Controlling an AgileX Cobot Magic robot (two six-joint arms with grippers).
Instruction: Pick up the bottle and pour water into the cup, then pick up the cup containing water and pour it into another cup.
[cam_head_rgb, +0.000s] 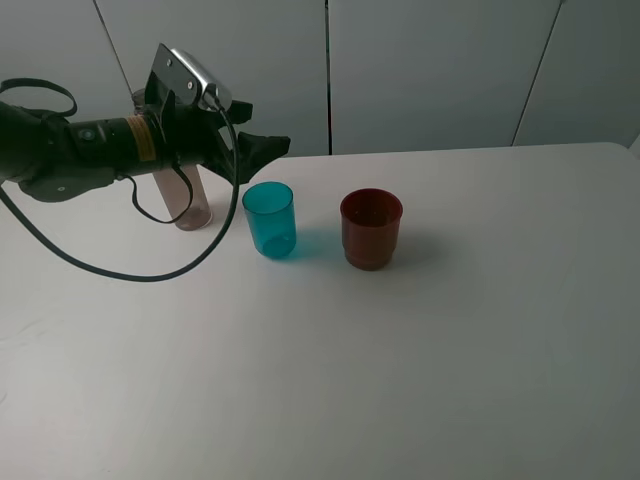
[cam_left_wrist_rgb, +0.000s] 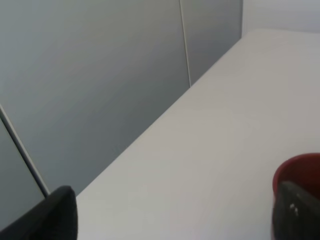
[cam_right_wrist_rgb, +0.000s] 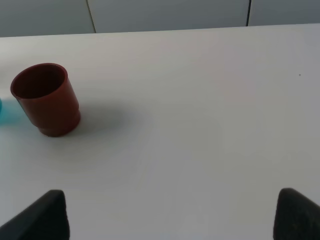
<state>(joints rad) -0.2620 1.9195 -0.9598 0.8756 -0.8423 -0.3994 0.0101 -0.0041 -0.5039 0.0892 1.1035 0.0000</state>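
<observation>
The bottle stands at the back left of the table, its middle hidden behind my left arm. To its right stands the teal cup, and further right the dark red cup, both upright. My left gripper hovers level above and just behind the teal cup, past the bottle. Its fingers stand wide apart in the left wrist view, open on nothing, with the red cup's rim beside one fingertip. My right gripper is open and empty, well short of the red cup; a sliver of the teal cup shows.
The white table stretches wide and bare to the front and right. Grey wall panels rise behind its far edge. A black cable loops down from the left arm over the table in front of the bottle.
</observation>
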